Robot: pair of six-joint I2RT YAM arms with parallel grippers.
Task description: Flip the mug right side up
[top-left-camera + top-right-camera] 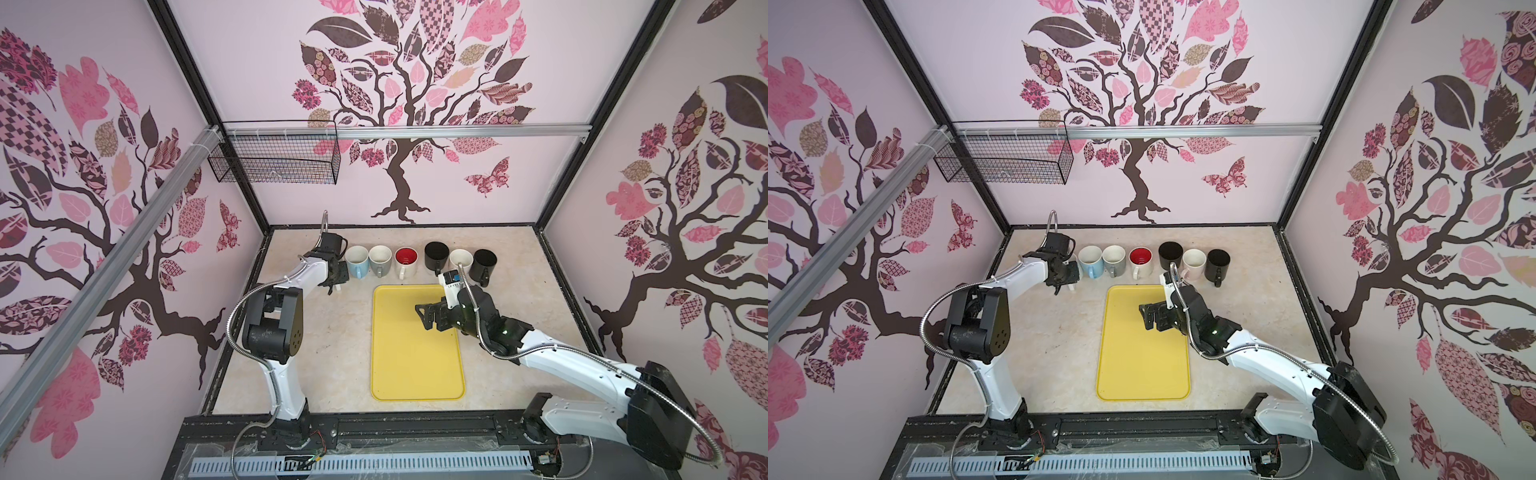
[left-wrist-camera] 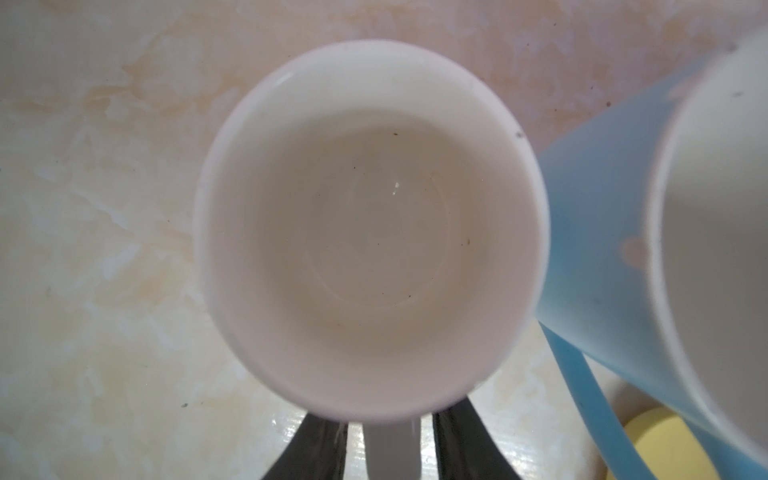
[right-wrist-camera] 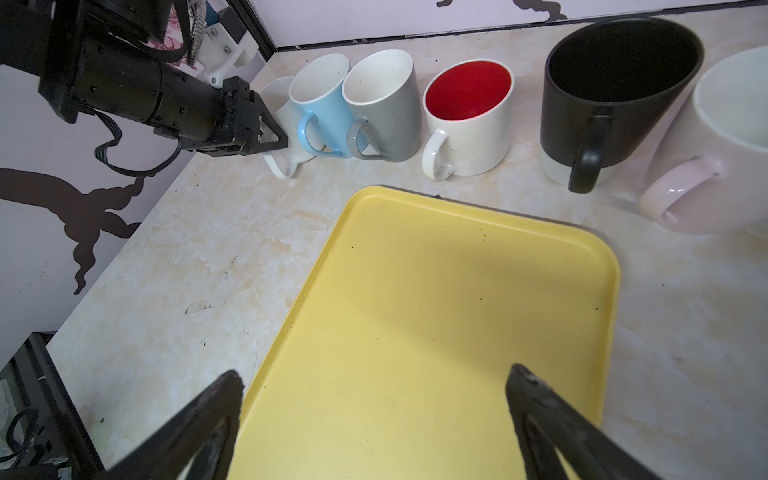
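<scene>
The left gripper (image 2: 390,436), jaws barely parted, straddled the upright white ceramic mug's (image 2: 370,224) handle (image 2: 392,457); retreating crookedly might snag and topple it. The right gripper (image 3: 376,378) gaped.

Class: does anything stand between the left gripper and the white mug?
Nothing visible does: the fingers of the left gripper flank the handle of the white mug. The blue mug stands beside it, not between.

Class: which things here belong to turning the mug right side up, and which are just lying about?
Job: white mug, upright at the row's end; left tool astride its handle.
Lying about: blue mug, grey mug, red-lined mug, black mugs, pink mug, yellow tray, wire basket.
</scene>
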